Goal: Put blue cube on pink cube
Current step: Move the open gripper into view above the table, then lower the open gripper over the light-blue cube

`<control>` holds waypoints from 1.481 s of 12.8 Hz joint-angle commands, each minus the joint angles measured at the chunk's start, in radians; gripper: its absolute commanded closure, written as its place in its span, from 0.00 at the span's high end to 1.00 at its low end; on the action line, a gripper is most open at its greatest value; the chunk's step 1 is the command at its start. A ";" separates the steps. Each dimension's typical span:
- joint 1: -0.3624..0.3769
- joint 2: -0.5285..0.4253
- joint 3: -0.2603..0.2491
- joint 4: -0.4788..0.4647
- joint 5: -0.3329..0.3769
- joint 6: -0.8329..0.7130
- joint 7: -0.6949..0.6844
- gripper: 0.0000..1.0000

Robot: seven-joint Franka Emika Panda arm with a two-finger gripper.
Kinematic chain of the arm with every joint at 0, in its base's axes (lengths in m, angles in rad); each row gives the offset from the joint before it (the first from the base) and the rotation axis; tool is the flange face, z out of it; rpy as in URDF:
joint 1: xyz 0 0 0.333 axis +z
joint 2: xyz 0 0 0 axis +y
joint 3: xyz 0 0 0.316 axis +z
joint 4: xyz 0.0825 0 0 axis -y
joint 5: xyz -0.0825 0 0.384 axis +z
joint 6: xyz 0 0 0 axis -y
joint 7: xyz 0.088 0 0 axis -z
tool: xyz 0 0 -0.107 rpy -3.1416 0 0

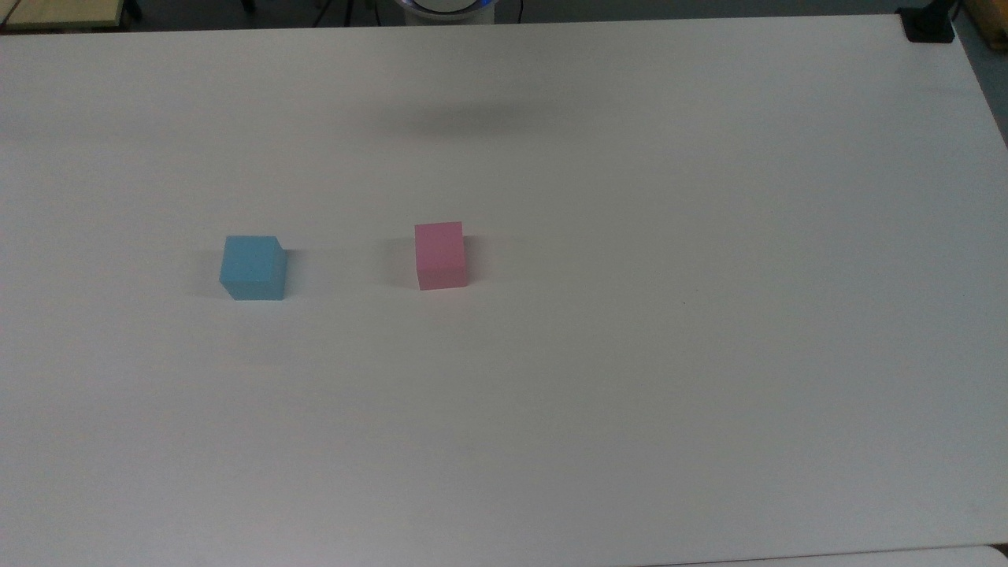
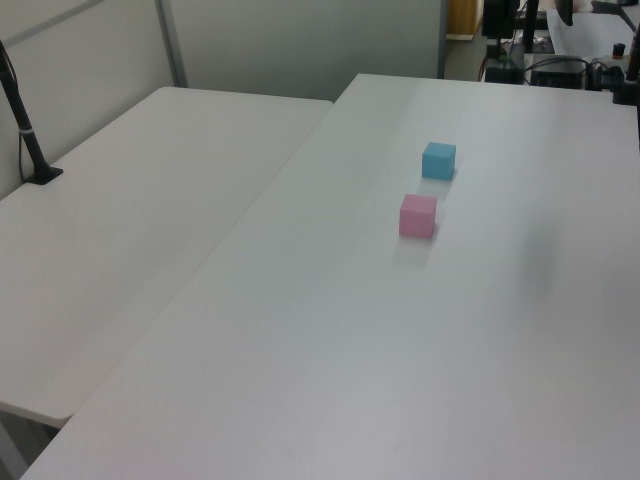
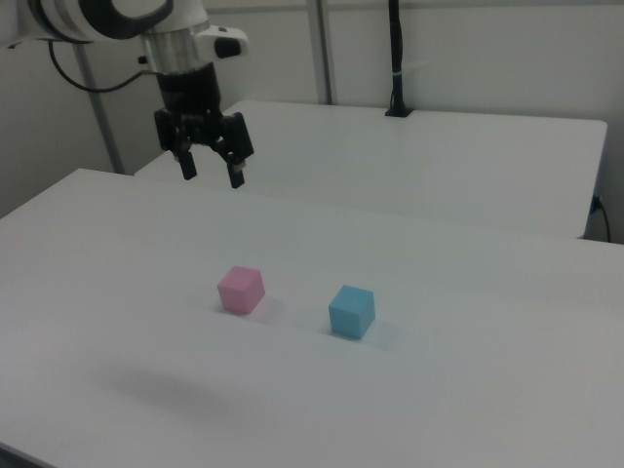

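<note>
Gripper hangs high above white table, fingers spread apart, holding nothing. Blue cube sits on table, right of pink cube in right view, near but apart. Cube faces plain, no readable writing.

I work in what looks like a lab or office workroom: plain white rectangular tables pushed together, grey partition panels behind them, a black clamped pole, and cabled dark equipment on a far desk.
</note>
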 commanded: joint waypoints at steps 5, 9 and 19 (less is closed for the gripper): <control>-0.186 0.154 -0.011 0.075 0.047 0.074 -0.277 1.00; -0.212 0.216 -0.011 0.083 0.055 0.183 -0.279 1.00; -0.182 0.332 0.003 0.040 0.044 0.384 -0.273 1.00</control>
